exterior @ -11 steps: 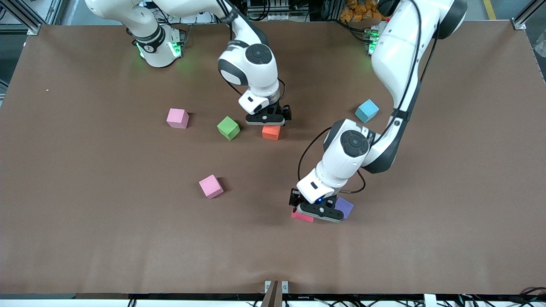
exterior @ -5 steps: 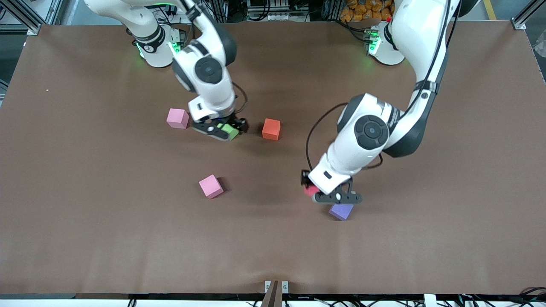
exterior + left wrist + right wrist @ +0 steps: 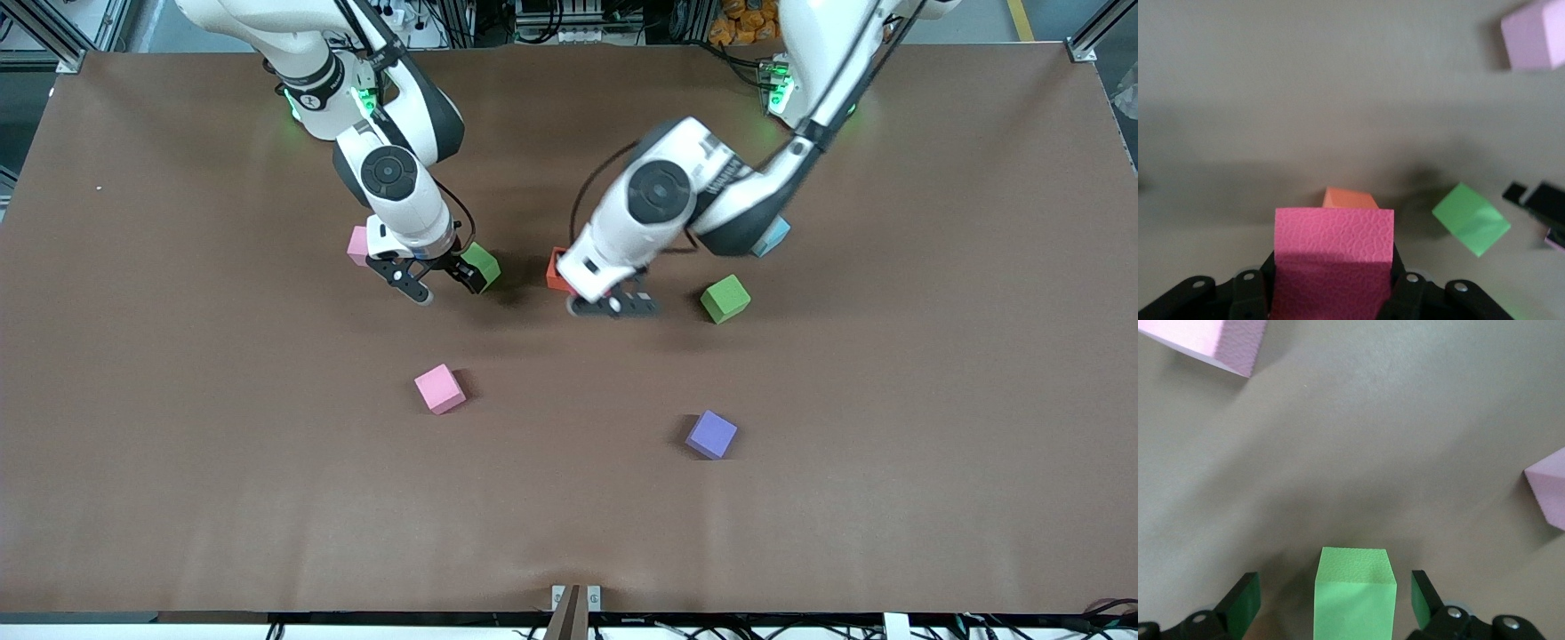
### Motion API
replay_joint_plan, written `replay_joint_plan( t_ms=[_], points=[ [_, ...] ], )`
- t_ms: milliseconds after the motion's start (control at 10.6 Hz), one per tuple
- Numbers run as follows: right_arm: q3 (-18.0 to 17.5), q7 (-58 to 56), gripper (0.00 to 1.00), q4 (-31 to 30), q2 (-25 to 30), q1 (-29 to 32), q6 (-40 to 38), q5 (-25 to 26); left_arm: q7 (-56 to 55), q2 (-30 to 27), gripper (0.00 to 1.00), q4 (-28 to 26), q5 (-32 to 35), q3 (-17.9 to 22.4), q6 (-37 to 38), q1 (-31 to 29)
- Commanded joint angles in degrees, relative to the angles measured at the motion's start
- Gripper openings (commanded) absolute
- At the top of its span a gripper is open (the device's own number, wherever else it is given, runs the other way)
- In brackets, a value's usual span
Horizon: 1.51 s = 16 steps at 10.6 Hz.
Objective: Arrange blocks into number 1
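With the left pincer (image 3: 612, 305), gripping a crimson red foam cube (image 3: 1333, 260) between narrowed fingers and hanging high over the brown counter (image 3: 889, 444) near its middle. Holding that cube higher than an orange foam cube (image 3: 556, 269), the orange one lying on the counter and showing partly from under the left wrist.

With the right pincer (image 3: 442, 280), hovering close to the counter toward the right arm's end, fingers spread wide and gripping nothing. Framing a green foam cube (image 3: 1355, 593) between those fingers in the right wrist view, with a gap on each side.

Lying apart on the counter:
- a second green foam cube (image 3: 725, 298), toward the left arm's end from the left pincer;
- a pink foam cube (image 3: 439, 388), nearer to the front camera than the right pincer;
- a paler pink foam cube (image 3: 357, 246), peeking out beside the right wrist;
- a light blue foam cube (image 3: 773, 237), partly under the left forearm;
- a purple foam cube (image 3: 711, 435), nearer to the front camera than the second green one.
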<state>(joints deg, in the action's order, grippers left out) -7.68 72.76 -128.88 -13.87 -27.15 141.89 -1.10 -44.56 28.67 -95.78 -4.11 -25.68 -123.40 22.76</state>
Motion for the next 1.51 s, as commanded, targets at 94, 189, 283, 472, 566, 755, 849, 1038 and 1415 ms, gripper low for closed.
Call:
replay_joint_plan(
  t_ms=[94, 189, 283, 472, 566, 755, 849, 1038, 1415],
  points=[
    [-0.2, 1.9, 1.00, -1.3, -0.6, 0.0, 2.7, -4.1, -3.5, -9.9, 0.00, -16.0, 0.2, -9.4, -2.8, -5.2],
    [-0.3, 1.9, 1.00, -1.3, -1.5, -0.4, 3.6, -4.2, -4.4, -12.0, 0.00, -19.3, 0.7, -11.6, -2.9, -6.5],
    [-0.3, 2.0, 1.00, -1.3, -2.4, -0.7, 5.0, -4.2, -4.7, -12.4, 0.00, -21.2, 0.7, -13.8, -3.2, -7.3],
    [-0.3, 2.0, 1.00, -1.4, -4.1, -1.3, 6.2, -4.2, -6.5, -11.6, 0.00, -23.5, 2.1, -14.4, -8.9, -7.0],
    [-0.3, 2.0, 1.00, -1.6, -4.5, -1.6, 6.5, -4.2, -6.7, -10.2, 0.00, -24.6, 2.7, -14.4, -12.8, -6.8],
    [-0.3, 2.0, 1.00, -3.2, -4.4, -1.8, 6.4, -4.2, -6.8, -8.6, 0.00, -27.1, 3.8, -14.4, -19.7, -6.2],
    [-0.4, 2.0, 1.00, -3.8, -4.4, -1.8, 6.5, -4.2, -6.8, -7.6, 0.00, -27.5, 5.1, -14.4, -21.4, -6.0],
    [-0.9, 2.1, 1.00, -3.9, -4.3, -1.8, 6.6, -4.6, -11.0, -5.7, 0.00, -27.3, 12.5, -14.3, -21.9, -4.8],
    [-1.0, 2.1, 0.27, -3.9, -4.7, -3.8, 8.0, -5.6, -23.0, -0.5, 0.00, -26.0, 35.6, -14.2, -22.0, -4.1]
  ],
)
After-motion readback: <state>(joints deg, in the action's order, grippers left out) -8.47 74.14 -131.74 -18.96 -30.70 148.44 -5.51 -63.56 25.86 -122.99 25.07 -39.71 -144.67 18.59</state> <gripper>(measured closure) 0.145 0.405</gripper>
